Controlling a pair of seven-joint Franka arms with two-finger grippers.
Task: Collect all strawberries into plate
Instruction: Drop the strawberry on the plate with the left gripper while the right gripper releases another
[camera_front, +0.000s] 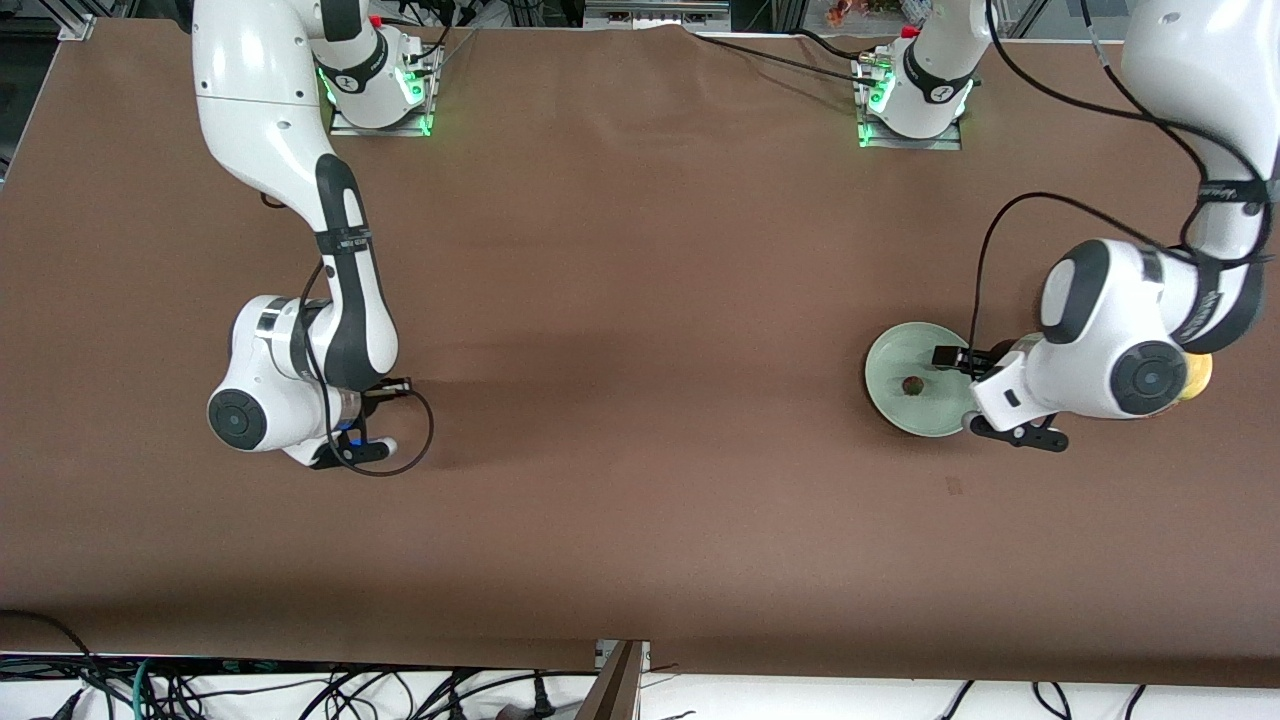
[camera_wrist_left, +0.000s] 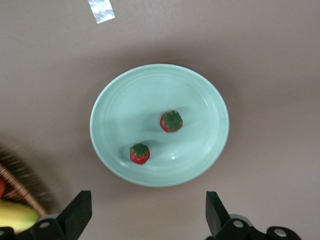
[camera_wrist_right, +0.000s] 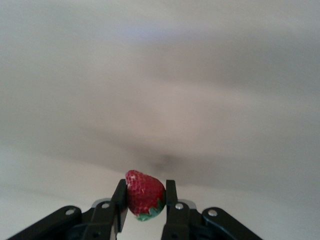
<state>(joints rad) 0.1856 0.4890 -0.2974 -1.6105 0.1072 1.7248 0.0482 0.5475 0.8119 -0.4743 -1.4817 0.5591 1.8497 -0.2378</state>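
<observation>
I see the worktop (camera_front: 640, 400) covered in plain brown cloth. Toward the left arm's end the mint-green plate (camera_front: 890, 365) sits directly on it, and the wicker basket (camera_wrist_left: 20, 187) rests just beside the plate. A small pale patch (camera_wrist_left: 101, 10) lies near the plate.

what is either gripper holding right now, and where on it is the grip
The right gripper pinches a strawberry by its sides, leafy cap toward the gripper. The left gripper is open and empty above the plate.
</observation>
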